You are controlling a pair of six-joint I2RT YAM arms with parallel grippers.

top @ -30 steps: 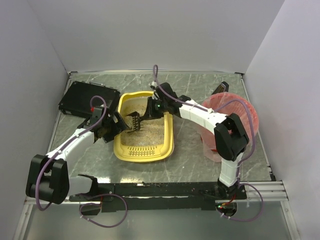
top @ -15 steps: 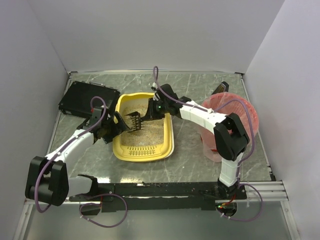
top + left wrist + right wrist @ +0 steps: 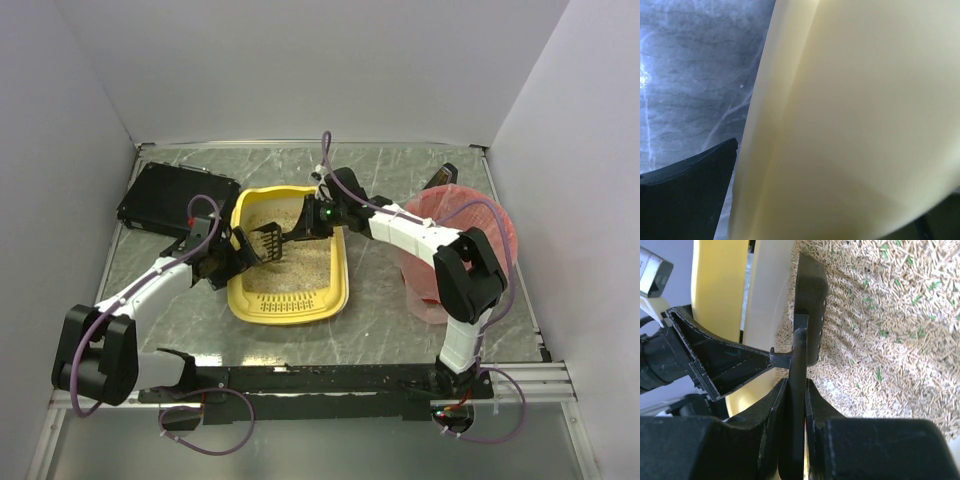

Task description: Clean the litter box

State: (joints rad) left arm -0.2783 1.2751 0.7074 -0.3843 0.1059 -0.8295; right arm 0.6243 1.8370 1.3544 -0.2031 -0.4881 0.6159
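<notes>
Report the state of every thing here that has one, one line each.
litter box: flat on the table, litter inside.
scoop: held by its handle, head down at the litter.
left fingers: open, at the litter box's left wall.
right fingers: shut on the scoop's handle.
bin: upright, bag-lined, top open.
black box: lying flat.
</notes>
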